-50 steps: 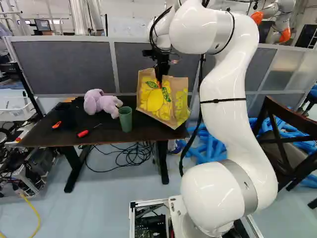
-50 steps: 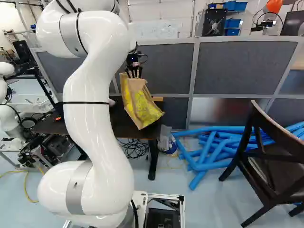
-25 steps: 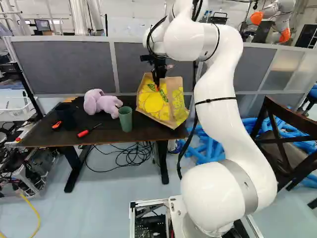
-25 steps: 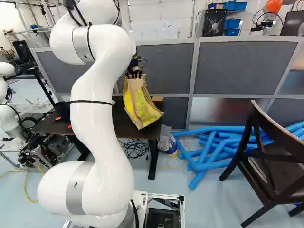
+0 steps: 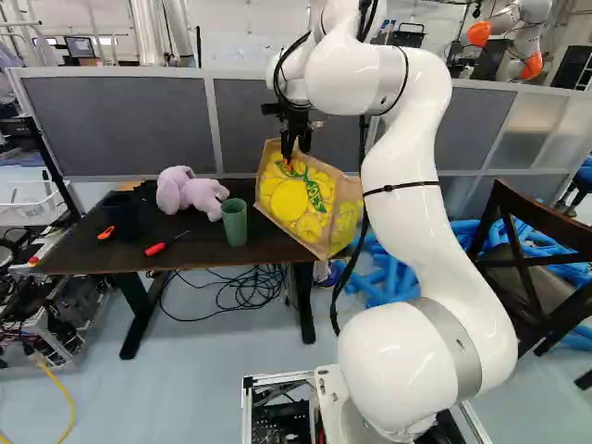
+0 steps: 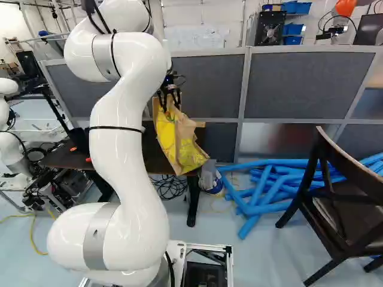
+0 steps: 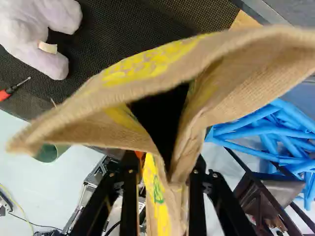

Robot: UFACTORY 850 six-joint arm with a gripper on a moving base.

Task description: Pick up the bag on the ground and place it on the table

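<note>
Gripper (image 6: 169, 105): fingers parted, orange pad (image 7: 140, 157) showing on one; grasp on the bag (image 5: 301, 199) released. The wrist view shows the bag's paper-brown side and yellow print running down between the fingers, with a gap beside one of them, so not pinched from both sides.

Bag: at the near right corner of the desk (image 5: 83, 250), tilted, its lower corner reaching the near edge in both base views. Whether its base bears fully on the top, cannot tell. Mouth gapes wide ahead of the gripper; interior dark, contents cannot be made out.

Cup (image 5: 234, 224): green, upright, close to the near edge, just left of the bag. Open at the top; contents cannot be told.

Bin (image 5: 125, 217): black, toward the left end of the desk; contents too dark to read. Orange tool (image 5: 106, 233) just beside it, on the near side.

Plush (image 5: 194, 191): lilac, toward the far edge, about midway along. Screwdriver (image 5: 155, 249): red handle, near the near edge, between orange tool and cup.

Basket (image 5: 23, 215): white, beyond the desk's left edge; contents too small to identify.

Floor: cables (image 5: 245, 291) under the desk; blue tubes (image 6: 269, 179) heaped off its right edge, chair (image 6: 335, 209) beside them
</note>
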